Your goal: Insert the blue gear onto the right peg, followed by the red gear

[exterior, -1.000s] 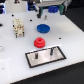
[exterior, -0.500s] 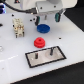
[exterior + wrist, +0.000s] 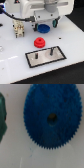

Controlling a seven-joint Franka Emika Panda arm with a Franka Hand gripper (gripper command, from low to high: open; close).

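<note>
Blue gear (image 3: 51,118): bright-blue flat disc; fine toothed rim seen along its lower edge in the wrist view; small dark centre hole; fills most of that frame; face is even and unmarked apart from blur.
Blue gear, exterior view (image 3: 44,26): most of it is seen, at about 12 o'clock from the red gear; only its left edge is covered by a gripper finger; it lies flat on the white table (image 3: 15,52).
Gear vs gripper (image 3: 41,20): gripper is placed directly over the blue gear; the centre hole sits close to mid-frame in the wrist view, slightly high; whether contact is made cannot be told.
Gripper state: fingers are seen in both views; spread open; nothing is visibly grasped.
Red gear (image 3: 39,43): bright red, round, raised hub; smaller than the blue one; lying on the table, apart from the blue gear, just beside the base plate's far edge.
Base plate (image 3: 56,56): grey rectangle, black border; at about 5 o'clock from the red gear.
Right peg (image 3: 50,51): short dark upright post on the plate, bare; a second dark post (image 3: 37,58) is seen nearer the exterior view's left.
Gripper finger (image 3: 2,116): blurred greenish-dark shape at the wrist frame's edge.
</note>
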